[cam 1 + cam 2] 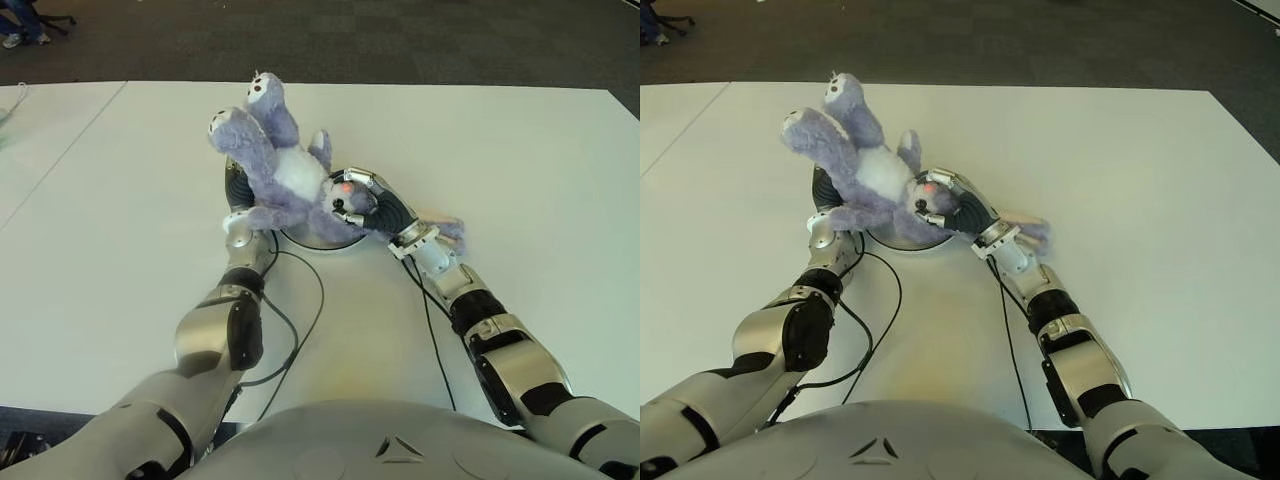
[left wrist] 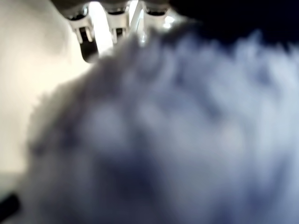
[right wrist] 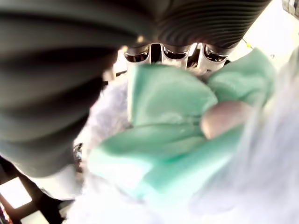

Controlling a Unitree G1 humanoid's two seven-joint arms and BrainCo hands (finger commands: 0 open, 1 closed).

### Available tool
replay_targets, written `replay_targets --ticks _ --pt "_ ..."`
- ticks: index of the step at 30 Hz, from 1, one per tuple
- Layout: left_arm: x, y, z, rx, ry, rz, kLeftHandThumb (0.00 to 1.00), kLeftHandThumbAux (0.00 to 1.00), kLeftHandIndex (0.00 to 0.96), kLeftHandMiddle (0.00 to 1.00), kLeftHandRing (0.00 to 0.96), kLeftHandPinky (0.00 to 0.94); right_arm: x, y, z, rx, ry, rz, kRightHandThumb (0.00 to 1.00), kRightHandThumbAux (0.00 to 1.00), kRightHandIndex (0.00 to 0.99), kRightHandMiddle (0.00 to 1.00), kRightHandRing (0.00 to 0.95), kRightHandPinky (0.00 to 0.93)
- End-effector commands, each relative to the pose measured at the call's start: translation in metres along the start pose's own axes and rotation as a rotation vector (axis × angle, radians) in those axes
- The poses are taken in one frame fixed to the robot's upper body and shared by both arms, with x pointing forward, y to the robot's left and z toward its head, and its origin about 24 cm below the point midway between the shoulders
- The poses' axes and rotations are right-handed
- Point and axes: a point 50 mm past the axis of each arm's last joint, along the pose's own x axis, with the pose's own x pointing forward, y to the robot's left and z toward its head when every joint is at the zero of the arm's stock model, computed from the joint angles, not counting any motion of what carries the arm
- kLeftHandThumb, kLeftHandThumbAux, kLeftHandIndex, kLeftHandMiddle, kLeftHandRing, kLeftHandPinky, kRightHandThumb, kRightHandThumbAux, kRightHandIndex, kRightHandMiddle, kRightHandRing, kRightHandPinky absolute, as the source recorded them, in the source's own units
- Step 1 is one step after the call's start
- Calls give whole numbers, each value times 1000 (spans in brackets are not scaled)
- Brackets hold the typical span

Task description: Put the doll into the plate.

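A purple plush doll (image 1: 275,165) with a white belly lies tilted over a round plate (image 1: 312,243) in the middle of the table, its legs raised toward the far side. My right hand (image 1: 367,205) is curled around the doll's head; the right wrist view shows its green bow (image 3: 173,135) with its pink centre against the dark fingers (image 3: 93,70). One ear (image 1: 452,232) sticks out beside my right wrist. My left hand (image 1: 240,205) is pressed against the doll's back and side, with fur (image 2: 163,130) filling the left wrist view. Most of the plate is hidden under the doll.
The white table (image 1: 520,170) stretches wide on every side, with a seam (image 1: 70,150) at the far left. Black cables (image 1: 310,310) trail from both wrists toward my body. Dark carpet (image 1: 400,40) lies beyond the far edge.
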Motion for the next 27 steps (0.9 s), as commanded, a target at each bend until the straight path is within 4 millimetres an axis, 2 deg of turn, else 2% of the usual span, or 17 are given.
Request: replay_targets --ticks 1,9,18,23,27 --pt "-69 15 -91 -4 430 50 0 512 91 124 112 111 -13 16 -6 -6 27 131 105 381 0 0 0 0" --pt "-68 14 -91 -36 428 49 0 498 93 126 115 121 -8 8 5 -26 -19 140 69 328 0 0 0 0" --pt "-68 13 -91 -43 434 52 0 497 96 125 115 130 -6 0 6 -10 -26 113 66 288 0 0 0 0" --pt "-68 13 -91 -28 433 51 0 500 98 132 123 134 8 -33 8 -27 -50 43 56 272 0 0 0 0" --pt "-69 14 -92 -10 427 50 0 495 101 141 133 142 19 -88 10 -56 -72 -101 60 261 0 0 0 0"
